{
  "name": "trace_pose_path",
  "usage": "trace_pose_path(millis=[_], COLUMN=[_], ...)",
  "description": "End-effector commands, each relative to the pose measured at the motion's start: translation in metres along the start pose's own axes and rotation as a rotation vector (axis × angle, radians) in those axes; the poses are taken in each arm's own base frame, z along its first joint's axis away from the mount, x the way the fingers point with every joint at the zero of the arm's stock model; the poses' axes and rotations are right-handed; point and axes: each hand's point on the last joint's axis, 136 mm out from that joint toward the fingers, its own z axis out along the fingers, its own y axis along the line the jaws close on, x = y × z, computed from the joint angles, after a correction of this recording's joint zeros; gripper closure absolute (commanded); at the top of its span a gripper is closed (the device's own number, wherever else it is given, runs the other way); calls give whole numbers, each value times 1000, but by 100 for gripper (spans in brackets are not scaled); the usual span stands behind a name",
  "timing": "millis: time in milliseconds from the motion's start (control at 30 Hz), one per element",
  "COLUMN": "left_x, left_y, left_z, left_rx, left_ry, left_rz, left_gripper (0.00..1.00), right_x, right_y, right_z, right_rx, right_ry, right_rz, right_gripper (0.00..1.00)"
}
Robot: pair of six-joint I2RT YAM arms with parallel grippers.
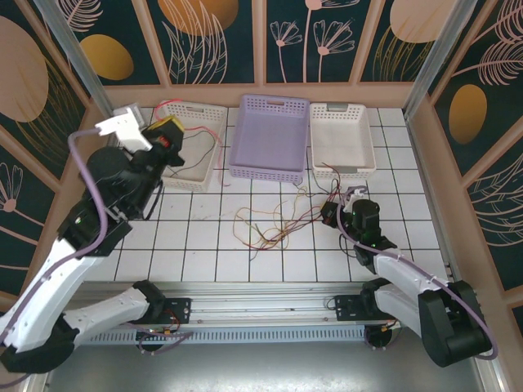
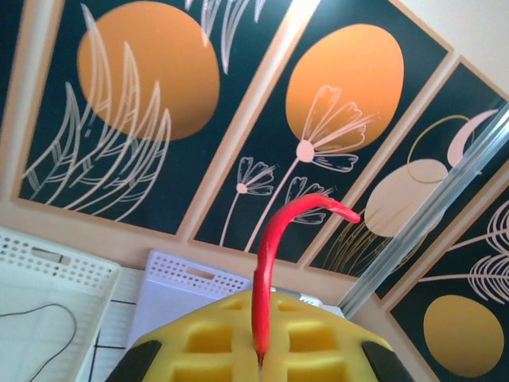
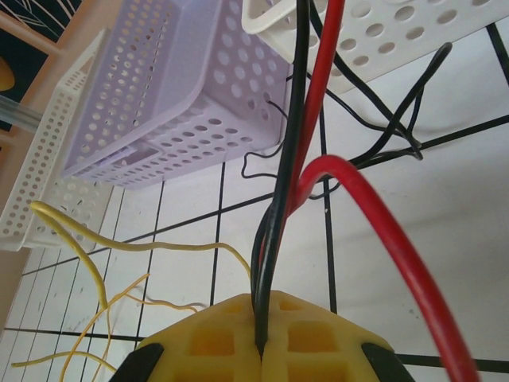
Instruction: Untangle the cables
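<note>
My left gripper [image 2: 258,358] hangs over the far-left white basket [image 1: 196,181], jaws pinched tight on one red wire [image 2: 266,263] that stands up out of the pads and curls over at its tip. My right gripper [image 3: 261,344] is low over the tiles just near of the right white basket [image 1: 343,170], clamped on a pair of black wires [image 3: 290,143]. A red strand [image 3: 382,231] runs alongside them, and I cannot tell if it sits in the pinch too. The main knot of cables [image 1: 274,224] lies on the tiled table [image 1: 204,253] in the middle, near of the lavender basket [image 1: 268,171]. Thin yellow wires [image 3: 87,263] sprawl out on its left. My read on handling: these are very light but have some stiffness, and a tug on one strand need not drag the whole knot across the tiles. They are thin and smooth-coated, so they could slide out of flat pads unless the pinch is full. I judge the best hold is on a single strand clear of the crossings, close to a free end, not in the knot. I would pull slow and upward and watch for loops catching on the basket holes or rims.
</note>
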Motion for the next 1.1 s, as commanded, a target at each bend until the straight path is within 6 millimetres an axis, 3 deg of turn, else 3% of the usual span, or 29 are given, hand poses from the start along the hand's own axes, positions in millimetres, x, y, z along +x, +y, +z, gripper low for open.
trace_pose_path(millis=[0,200,367,667,700,833,1067], left_x=[-9,4,26,71,90,138,226], left_y=[-24,-48,-53,-17,-11,-2,32], left_z=[21,74,126,225,242,278,319], left_rx=[67,95,99,58,47,43,-20], left_ry=[-22,-7,23,87,122,206,338], left_rz=[25,57,59,-38,-43,-56,-65], left_gripper=[100,100,100,100,100,100,100], right_x=[-7,-4,-2,-2,-2,-3,-4], right_y=[11,18,26,39,41,47,54], right_z=[-2,-2,-2,-5,-5,-8,-13], right_rx=[-46,-72,-90,-124,-129,-142,-165], right_ry=[-42,-44,-44,-44,-45,-50,-58], right_rz=[-39,-57,-78,-97,-101,-113,-117], right_gripper=[100,100,100,100,100,100,100])
